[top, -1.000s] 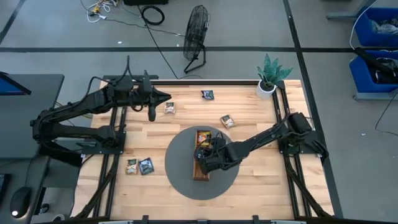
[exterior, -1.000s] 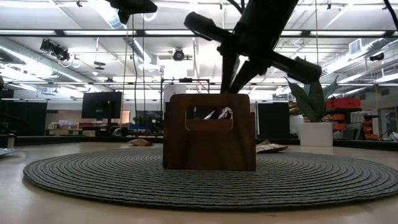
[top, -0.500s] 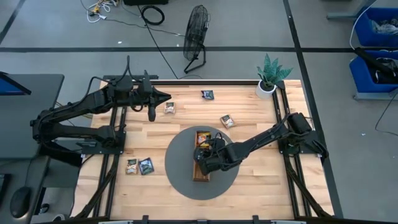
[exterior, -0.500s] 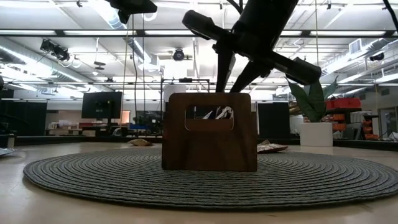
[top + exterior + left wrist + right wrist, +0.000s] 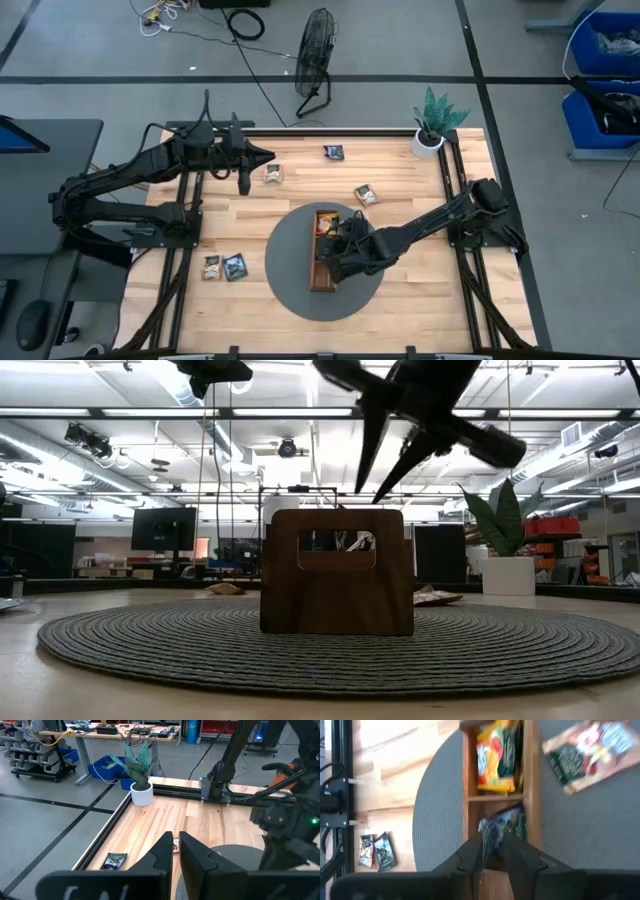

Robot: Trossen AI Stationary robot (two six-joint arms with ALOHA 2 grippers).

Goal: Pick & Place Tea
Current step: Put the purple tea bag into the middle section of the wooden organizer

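The pale wooden worktop (image 5: 400, 290) carries a round grey mat (image 5: 285, 265) (grey floor all around). Right tool (image 5: 388, 455) hangs parted over the tray (image 5: 337, 572); left tool (image 5: 173, 851) is closed, empty.

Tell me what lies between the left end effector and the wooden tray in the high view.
In the high view, one tan tea sachet on bare wooden table, then the round grey mat's rim; the left end effector hovers apart from the tray.
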